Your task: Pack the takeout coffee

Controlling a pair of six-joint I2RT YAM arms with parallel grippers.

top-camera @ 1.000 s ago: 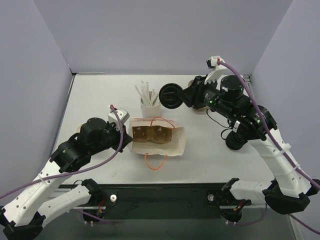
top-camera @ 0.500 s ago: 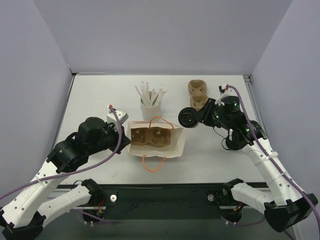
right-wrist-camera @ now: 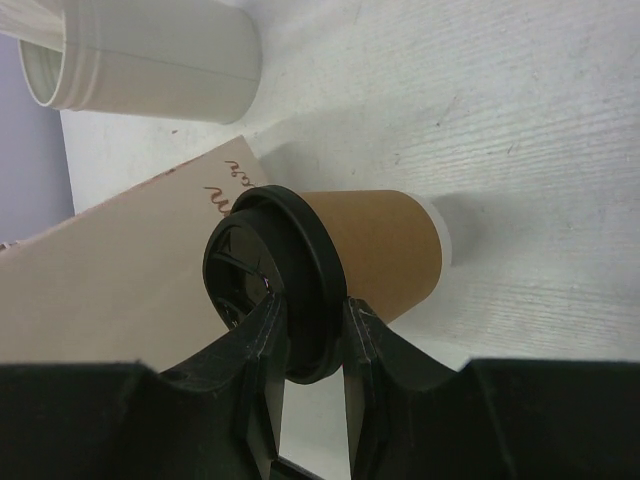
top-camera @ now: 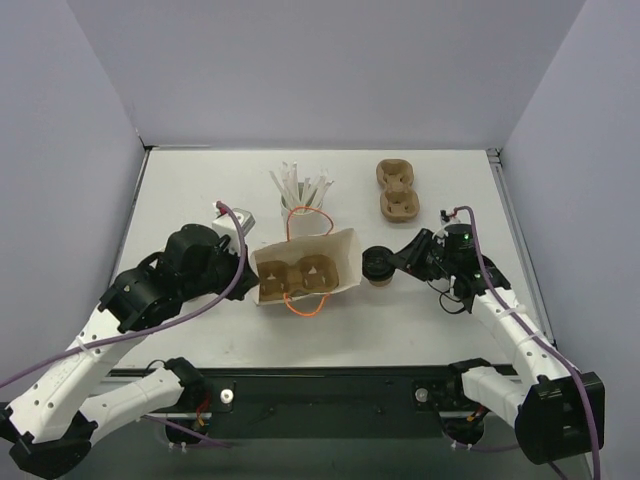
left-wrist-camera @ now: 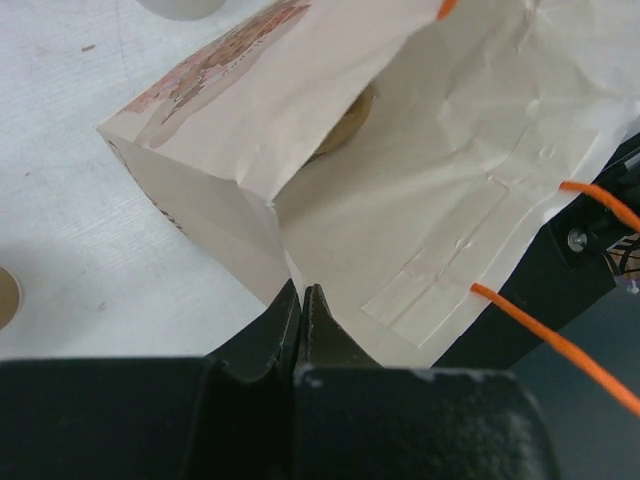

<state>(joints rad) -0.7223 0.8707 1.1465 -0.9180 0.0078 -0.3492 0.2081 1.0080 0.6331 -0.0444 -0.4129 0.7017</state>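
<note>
The takeout coffee (top-camera: 379,264), a brown paper cup (right-wrist-camera: 385,250) with a black lid (right-wrist-camera: 262,280), hangs just above the table, right of the bag. My right gripper (top-camera: 393,261) is shut on the lid's rim (right-wrist-camera: 308,305). The white paper bag (top-camera: 305,270) with orange handles holds a brown two-cup carrier (top-camera: 298,276). Its mouth is held open. My left gripper (top-camera: 251,268) is shut on the bag's left edge (left-wrist-camera: 301,298). The bag's wall (left-wrist-camera: 420,190) fills the left wrist view.
A white cup of straws (top-camera: 300,198) stands behind the bag and shows in the right wrist view (right-wrist-camera: 160,50). A spare brown cup carrier (top-camera: 396,190) lies at the back right. The bag's side (right-wrist-camera: 120,290) is just beyond the lid.
My right arm has brought the coffee down and forward from the back to the bag's right side. My left gripper still holds up the bag's edge, tilting it and opening its mouth.
</note>
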